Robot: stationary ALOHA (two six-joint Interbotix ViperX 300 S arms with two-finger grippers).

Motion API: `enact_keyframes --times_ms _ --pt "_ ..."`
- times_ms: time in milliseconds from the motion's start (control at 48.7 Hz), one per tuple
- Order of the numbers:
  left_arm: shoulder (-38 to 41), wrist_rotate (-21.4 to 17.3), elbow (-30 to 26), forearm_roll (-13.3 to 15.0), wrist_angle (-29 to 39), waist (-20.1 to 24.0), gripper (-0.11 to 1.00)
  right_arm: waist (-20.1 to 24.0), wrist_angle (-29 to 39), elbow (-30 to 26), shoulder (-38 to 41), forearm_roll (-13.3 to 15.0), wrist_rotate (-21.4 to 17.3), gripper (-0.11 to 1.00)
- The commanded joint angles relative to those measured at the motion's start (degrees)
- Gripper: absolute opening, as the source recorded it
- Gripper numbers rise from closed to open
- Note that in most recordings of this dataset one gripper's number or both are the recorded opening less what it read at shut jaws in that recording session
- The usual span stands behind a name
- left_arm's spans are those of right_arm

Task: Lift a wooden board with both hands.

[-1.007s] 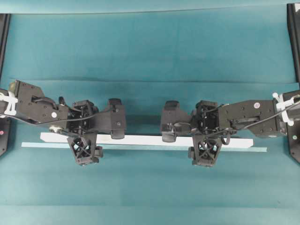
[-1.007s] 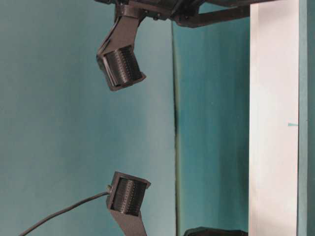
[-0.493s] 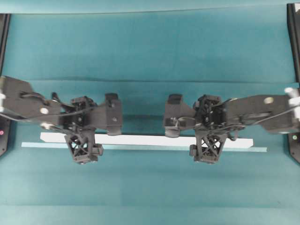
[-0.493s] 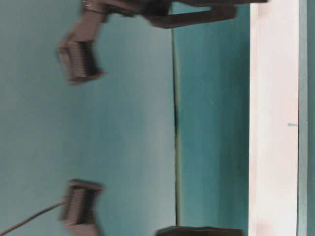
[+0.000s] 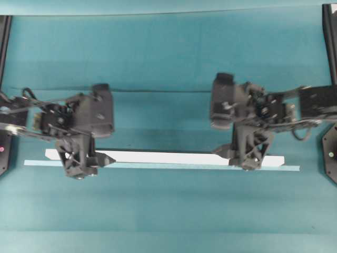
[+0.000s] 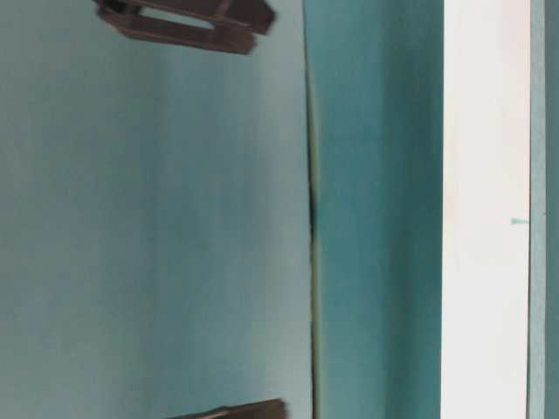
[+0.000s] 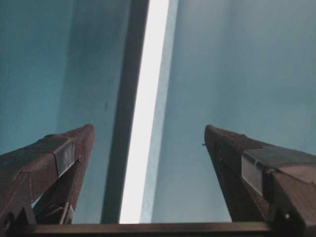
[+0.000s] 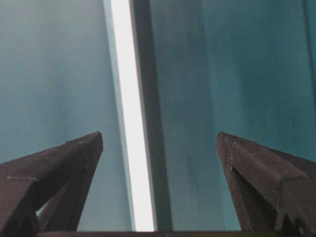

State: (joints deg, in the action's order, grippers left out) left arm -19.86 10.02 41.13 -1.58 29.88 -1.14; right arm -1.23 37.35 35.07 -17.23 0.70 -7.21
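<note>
The wooden board is a long white plank lying flat on the teal cloth; it also shows in the table-level view. My left gripper hangs open above the board's left end. My right gripper hangs open above its right end. In the left wrist view the board runs far below between the spread fingers of the left gripper. The right wrist view shows the same: the board lies well under the right gripper. Neither gripper touches it. Only blurred finger parts show at table level.
A thin pale blue-green tape strip lies along the board's near edge and sticks out past both ends. A cloth fold crosses the table behind the arms. Black frame posts stand at the left and right borders.
Both grippers have risen away from the board. Their fingers have nearly left the table-level view. The board has not moved.
</note>
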Motion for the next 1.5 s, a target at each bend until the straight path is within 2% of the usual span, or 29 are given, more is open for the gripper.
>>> enact_keyframes --times_ms 0,247,596,760,1027,1479 --pt "-2.72 0.0 -1.14 0.09 -0.44 0.0 0.98 0.0 -0.62 0.0 -1.85 0.44 -0.18 0.95" --pt "-8.17 0.0 -0.88 0.09 -0.44 0.09 0.98 0.0 -2.9 1.76 -6.42 0.62 -0.18 0.95" --pt "-13.71 0.0 0.35 0.09 -2.29 0.09 0.98 0.0 -12.22 6.68 -15.12 0.62 -0.18 0.95" --pt "-16.08 0.0 0.44 0.09 -5.62 0.09 0.98 0.0 -15.03 8.44 -18.72 0.62 -0.18 0.95" --pt "-21.36 0.0 2.2 0.0 -13.62 0.18 0.97 0.0 -15.47 9.76 -22.15 0.62 -0.18 0.95" --pt "-30.59 0.18 4.31 0.09 -14.33 0.35 0.97 -0.97 -22.24 12.74 -33.31 0.62 -0.18 0.95"
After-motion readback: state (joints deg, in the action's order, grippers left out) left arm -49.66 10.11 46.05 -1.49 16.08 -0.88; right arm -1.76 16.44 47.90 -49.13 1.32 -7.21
